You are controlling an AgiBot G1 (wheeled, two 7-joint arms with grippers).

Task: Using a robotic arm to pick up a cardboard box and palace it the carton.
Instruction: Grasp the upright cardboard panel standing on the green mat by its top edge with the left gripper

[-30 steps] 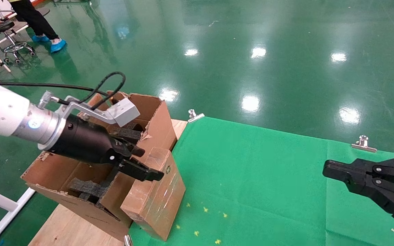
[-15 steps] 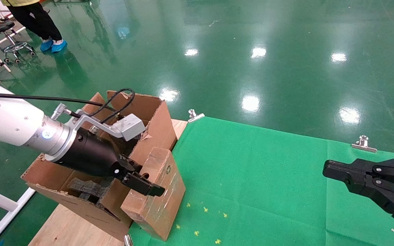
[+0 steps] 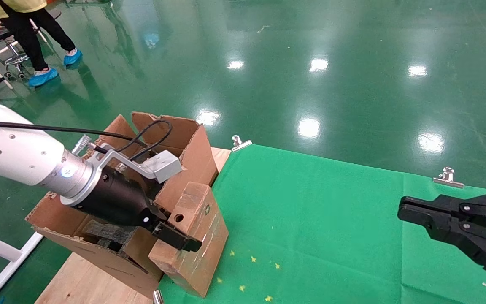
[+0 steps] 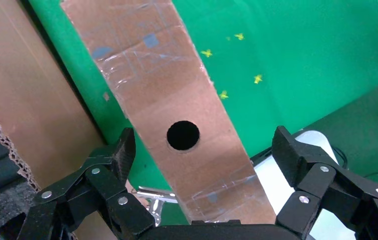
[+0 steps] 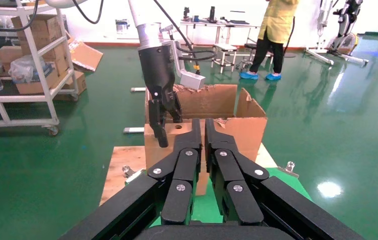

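The small cardboard box (image 3: 198, 236) stands on end on the green mat, just clear of the carton (image 3: 192, 152). Its top end has a round hole. The robotic arm's left gripper (image 3: 175, 231) is open and straddles that top end. In the left wrist view the box (image 4: 172, 90) runs between the fingers (image 4: 123, 150), with a gap on each side. The carton's black foam (image 3: 99, 230) shows under the wrist. My right gripper (image 3: 401, 209) is shut and empty, parked at the far right. The right wrist view shows the box (image 5: 153, 147), the carton (image 5: 239, 125) and the left gripper (image 5: 166, 125) beyond its own shut fingers (image 5: 203, 125).
The carton sits on a wooden board (image 3: 87, 283) at the table's left edge. Metal clips (image 3: 239, 142) (image 3: 448, 176) hold the green mat (image 3: 319, 223). A white frame (image 3: 2, 257) stands left of the table. A person (image 3: 28, 29) walks at the far back left.
My left gripper has come down and nearer, its fingers now lower over the box's holed end. The person at the back left has walked further left. The right arm has not moved.
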